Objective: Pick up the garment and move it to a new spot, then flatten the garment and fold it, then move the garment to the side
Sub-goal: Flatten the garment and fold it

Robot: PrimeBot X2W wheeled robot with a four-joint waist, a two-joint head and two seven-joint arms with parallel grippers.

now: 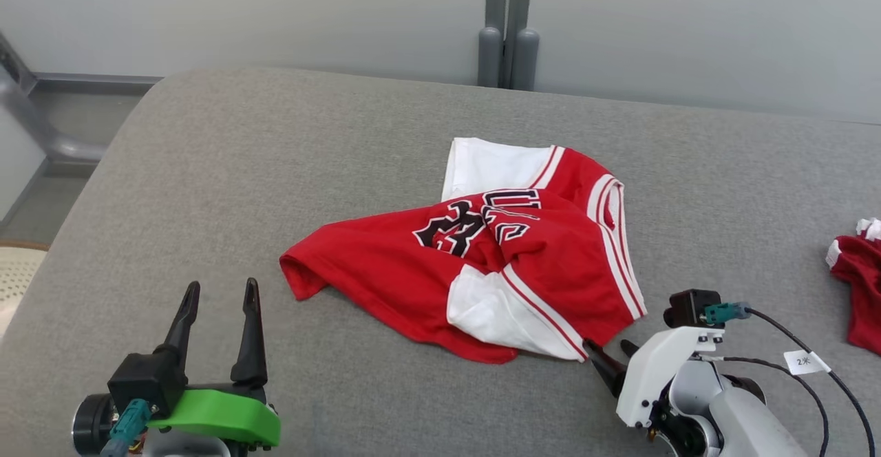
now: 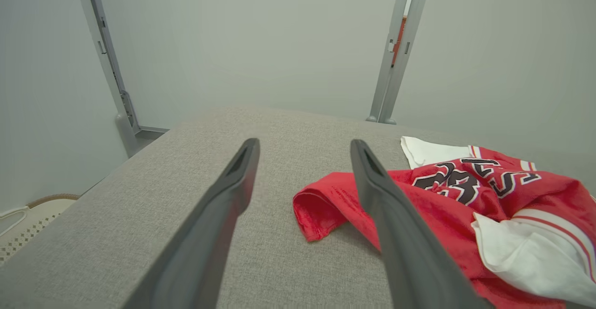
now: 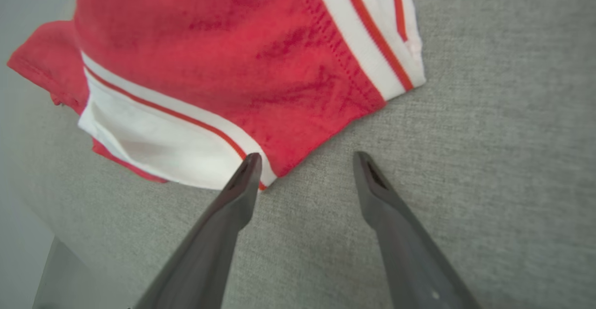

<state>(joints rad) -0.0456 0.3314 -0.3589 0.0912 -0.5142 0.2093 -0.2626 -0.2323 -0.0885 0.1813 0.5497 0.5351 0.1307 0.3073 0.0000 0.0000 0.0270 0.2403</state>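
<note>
Your right gripper (image 3: 306, 157), jaws apart, sits at the garment (image 1: 385, 264) corner, nearer than your equally parted left gripper (image 1: 221, 286).

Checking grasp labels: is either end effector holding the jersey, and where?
Nothing held. Right end effector open at the garment's near corner; left end effector open, apart.

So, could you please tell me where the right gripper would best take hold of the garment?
Probably the near corner of the garment, where the red hem ends in a point flat on the grey cushion. The open right gripper should come in low from the robot's side.
</note>
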